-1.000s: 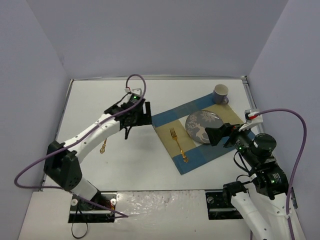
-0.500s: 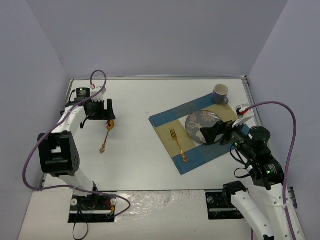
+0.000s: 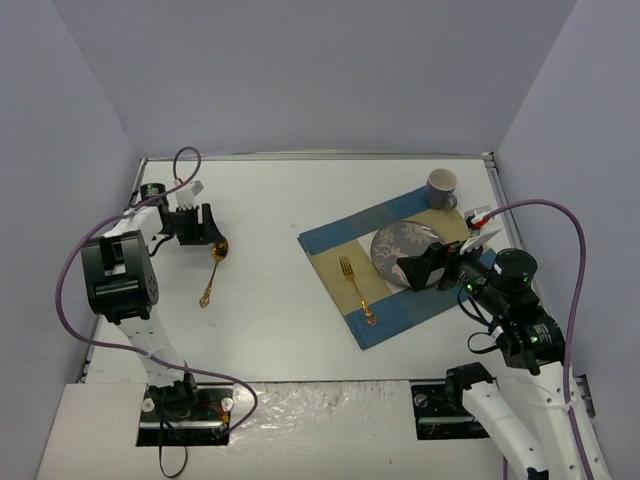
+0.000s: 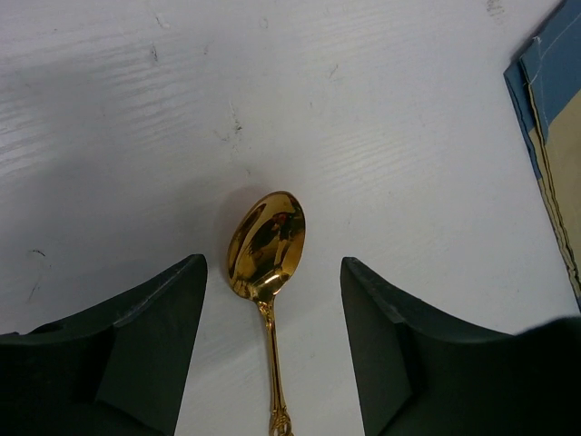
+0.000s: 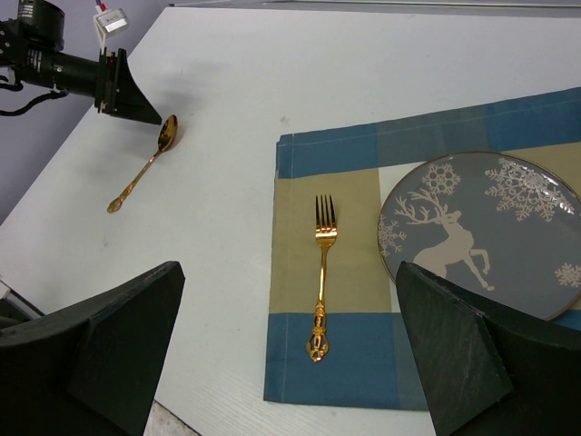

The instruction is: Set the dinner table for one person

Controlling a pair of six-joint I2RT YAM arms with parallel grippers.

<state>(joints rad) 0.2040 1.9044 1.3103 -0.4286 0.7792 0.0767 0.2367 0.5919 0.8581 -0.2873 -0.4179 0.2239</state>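
Note:
The white dinner table (image 3: 280,330) holds a blue-and-beige checked placemat (image 3: 345,240) at the right. On the mat lie a grey deer plate (image 3: 400,245) and a gold fork (image 3: 357,288) to the plate's left. A gold spoon (image 3: 212,270) lies on the bare table at the far left. My left gripper (image 3: 205,225) is open just above the spoon's bowl; in the left wrist view the spoon (image 4: 266,245) lies between the spread fingers of the gripper (image 4: 272,268). My right gripper (image 3: 425,268) is open and empty above the plate's near edge. The right wrist view shows the fork (image 5: 322,272) and the plate (image 5: 490,227).
A grey mug (image 3: 441,187) stands at the mat's far right corner. The table's metal rim (image 3: 135,210) runs close behind the left gripper. The mat's edge shows in the left wrist view (image 4: 554,118). The spoon (image 5: 145,163) and left gripper (image 5: 127,95) show in the right wrist view.
My left arm swung from the placemat's left edge to the far left of the table, stopping over the spoon's bowl. The right gripper shifted slightly left.

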